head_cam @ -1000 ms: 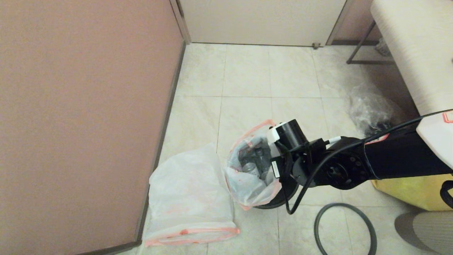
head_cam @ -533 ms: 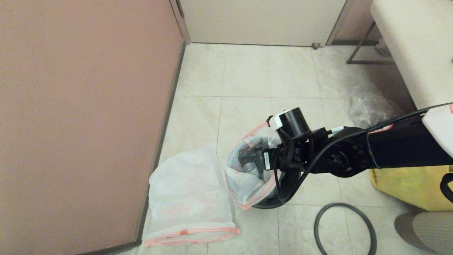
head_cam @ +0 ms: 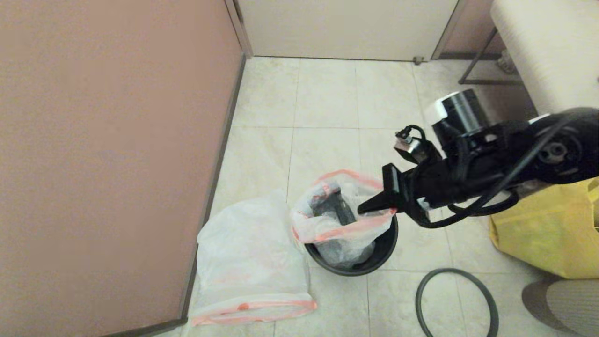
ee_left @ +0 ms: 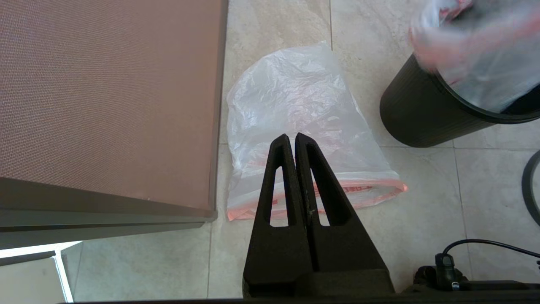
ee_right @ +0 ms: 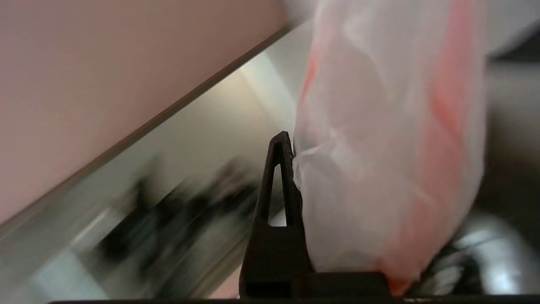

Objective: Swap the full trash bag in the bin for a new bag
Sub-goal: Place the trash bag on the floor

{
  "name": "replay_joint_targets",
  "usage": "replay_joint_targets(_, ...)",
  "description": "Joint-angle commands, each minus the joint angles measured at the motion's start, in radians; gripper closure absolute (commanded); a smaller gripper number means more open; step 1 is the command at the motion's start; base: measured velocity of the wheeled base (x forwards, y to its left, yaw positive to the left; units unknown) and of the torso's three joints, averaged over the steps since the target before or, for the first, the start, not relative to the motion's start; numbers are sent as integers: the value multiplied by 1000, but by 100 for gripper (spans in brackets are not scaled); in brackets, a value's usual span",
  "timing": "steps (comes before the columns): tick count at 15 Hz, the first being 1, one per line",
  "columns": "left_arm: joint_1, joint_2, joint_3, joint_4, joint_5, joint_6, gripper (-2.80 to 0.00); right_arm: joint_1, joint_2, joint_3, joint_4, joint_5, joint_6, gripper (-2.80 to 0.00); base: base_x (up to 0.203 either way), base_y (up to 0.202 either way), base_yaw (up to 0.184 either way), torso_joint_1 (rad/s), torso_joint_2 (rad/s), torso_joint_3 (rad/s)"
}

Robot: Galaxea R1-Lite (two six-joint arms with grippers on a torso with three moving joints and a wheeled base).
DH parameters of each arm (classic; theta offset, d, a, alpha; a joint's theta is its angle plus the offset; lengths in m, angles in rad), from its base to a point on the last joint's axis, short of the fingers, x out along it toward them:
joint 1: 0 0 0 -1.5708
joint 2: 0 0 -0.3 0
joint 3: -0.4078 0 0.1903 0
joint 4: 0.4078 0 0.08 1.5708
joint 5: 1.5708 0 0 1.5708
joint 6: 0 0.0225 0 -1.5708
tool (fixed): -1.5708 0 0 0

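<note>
At lower centre of the head view, the right pincer grips the full trash bag by its rim, the bag slanting down and to the left into the bin; the left pincer is closed and empty.

My right pincer reaches in from the right, arm stretched low, fingers pinched together; my left pincer hangs parked, its fingers pressed flat against each other

Approach to the bin is bounded by the wall on the robot's left, with the new bag lying flat between them. Its mouth is filled by the full trash bag. Bare floor is seen beyond; a dark ring and a yellow bag crowd the right.
</note>
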Motion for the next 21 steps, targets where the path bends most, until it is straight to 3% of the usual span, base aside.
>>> replay_joint_targets(1,0,1,0,0,0,0,0,-27,-98,-16,23,159,16,0,0,0,0,0,0,0)
replay_joint_targets(9,0,1,0,0,0,0,0,29,-175,-371,92,159,72,0,0,0,0,0,0,0)
replay_joint_targets(13,0,1,0,-1,0,0,0,-9,-284,-487,39,155,64,0,0,0,0,0,0,0)
replay_joint_targets(16,0,1,0,0,0,0,0,-158,-367,-489,-11,155,51,0,0,0,0,0,0,0)
replay_joint_targets(21,0,1,0,0,0,0,0,-590,-371,-487,-71,137,46,0,0,0,0,0,0,0)
